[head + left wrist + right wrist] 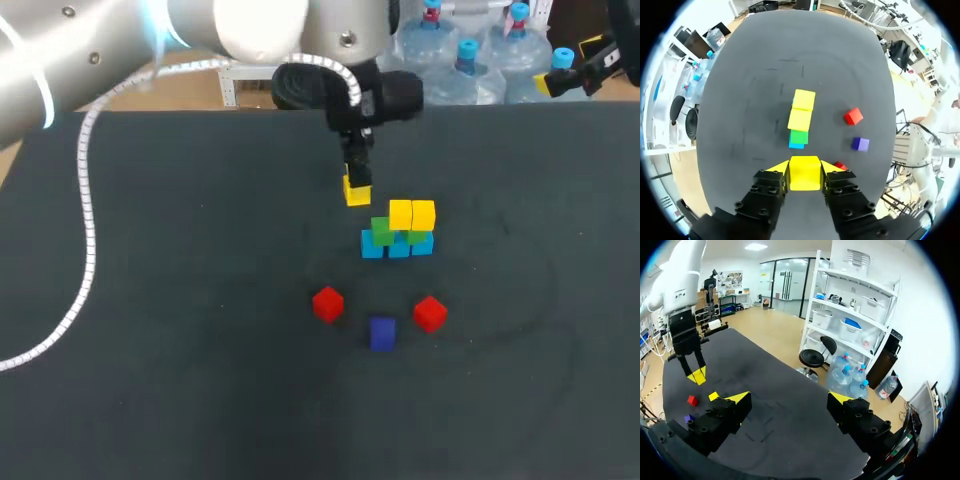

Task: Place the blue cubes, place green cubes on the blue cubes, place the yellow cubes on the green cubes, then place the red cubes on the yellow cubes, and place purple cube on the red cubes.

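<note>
Left hand: both fingers pressed on opposite sides of a held yellow cube, with the yellow tips flanking it. The cube is lifted off the dark surface.

In the head view the hand hangs just beside the stack, at its far left side, apart from it. The left arm comes in from the upper left corner, and a white coiled cable trails from it down across the surface.

Stack, near the middle of the surface:
- The blue cubes sit in a row at the bottom, the leftmost a small gap apart from the middle one.
- The green cubes sit on top of the blue. The leftmost is bare on top and another shows only as a sliver under the yellow.
- Two yellow cubes sit side by side on the green, touching, toward the right end.

In the left wrist view the stack lies straight ahead of the fingers.

Loose pieces lie nearer the robot than the stack:
- Two red cubes, one left and one right, well apart from each other.
- A purple cube lies between them and slightly nearer. It touches neither.

All three rest on the surface.

Right hand: fingers spread wide with nothing between them. It is held high, off to the far right, well away from the cubes.
</note>
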Robot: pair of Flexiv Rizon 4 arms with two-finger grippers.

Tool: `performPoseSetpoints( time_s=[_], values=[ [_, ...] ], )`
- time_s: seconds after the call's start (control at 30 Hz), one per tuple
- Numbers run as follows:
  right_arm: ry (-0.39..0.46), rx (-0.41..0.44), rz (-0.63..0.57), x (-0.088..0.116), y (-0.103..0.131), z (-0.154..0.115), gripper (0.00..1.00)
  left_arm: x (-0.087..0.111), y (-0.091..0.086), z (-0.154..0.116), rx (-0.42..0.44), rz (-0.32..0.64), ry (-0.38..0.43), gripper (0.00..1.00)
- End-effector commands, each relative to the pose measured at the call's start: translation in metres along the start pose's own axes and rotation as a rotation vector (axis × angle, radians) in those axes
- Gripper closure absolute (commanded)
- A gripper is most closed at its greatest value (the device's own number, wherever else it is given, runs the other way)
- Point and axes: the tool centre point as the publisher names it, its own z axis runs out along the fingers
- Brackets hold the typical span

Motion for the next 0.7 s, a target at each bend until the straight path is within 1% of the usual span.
performPoseSetpoints(
  time_s=[0.03, 0.2, 0.3, 0.5, 0.7],
  values=[
    [0.002, 0.043, 0.001, 0.000, 0.004, -0.001, 0.00, -0.002, -0.009, 0.007, -0.029, -0.009, -0.012, 1.00],
    [0.002, 0.043, 0.001, 0.000, 0.004, -0.001, 0.00, -0.013, -0.014, 0.015, -0.036, 0.016, -0.022, 1.00],
    [0.002, 0.043, 0.001, 0.000, 0.004, -0.001, 0.00, -0.016, -0.015, 0.018, -0.039, 0.040, 0.005, 1.00],
    [0.002, 0.043, 0.001, 0.000, 0.004, -0.001, 0.00, -0.018, -0.010, 0.023, -0.069, 0.084, 0.010, 1.00],
    [0.002, 0.043, 0.001, 0.000, 0.004, -0.001, 0.00, -0.017, -0.005, 0.023, -0.075, 0.116, 0.020, 1.00]
  ],
)
